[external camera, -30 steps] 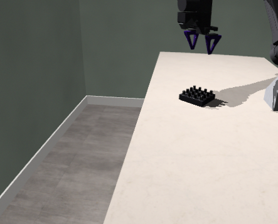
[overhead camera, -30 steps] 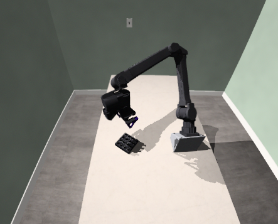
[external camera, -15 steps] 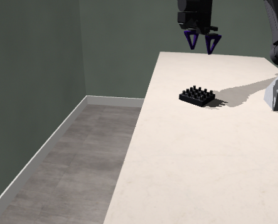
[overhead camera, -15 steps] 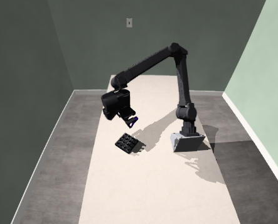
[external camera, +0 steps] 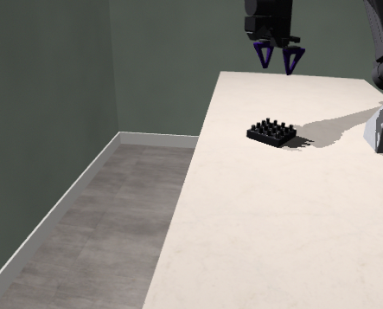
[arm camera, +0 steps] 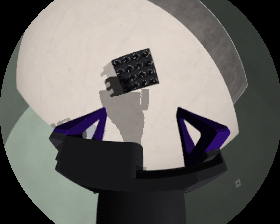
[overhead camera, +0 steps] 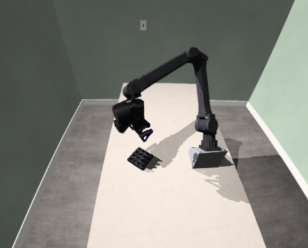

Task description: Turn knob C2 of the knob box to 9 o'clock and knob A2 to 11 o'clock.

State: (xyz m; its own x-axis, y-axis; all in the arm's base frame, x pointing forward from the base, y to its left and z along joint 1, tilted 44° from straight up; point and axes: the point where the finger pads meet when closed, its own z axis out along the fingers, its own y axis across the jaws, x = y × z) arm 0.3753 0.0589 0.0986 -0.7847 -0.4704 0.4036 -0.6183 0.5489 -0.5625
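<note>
Near the left edge of the worktop [overhead camera: 183, 208], about level with my base [overhead camera: 197, 161], the knob box [overhead camera: 141, 158] is standing on its feet, and I am hanging high above it — well apart, nothing touched yet. My gripper [external camera: 279, 61] is spread wide and holding nothing, the purple fingers framing the box in the wrist view. I am judging this as the approach step: to do it well I am needing to come straight down, find the socket side first so that rows and numbers are read correctly, then centre my jaws on C2 alone without brushing its neighbours. From up here the knob lines and printed names are too small to read — I cannot tell where any knob is pointing. My arm is reaching up from the base, bending at a high elbow [overhead camera: 195, 53], forearm sloping down toward the left edge, wrist pointing the fingers at the table.
</note>
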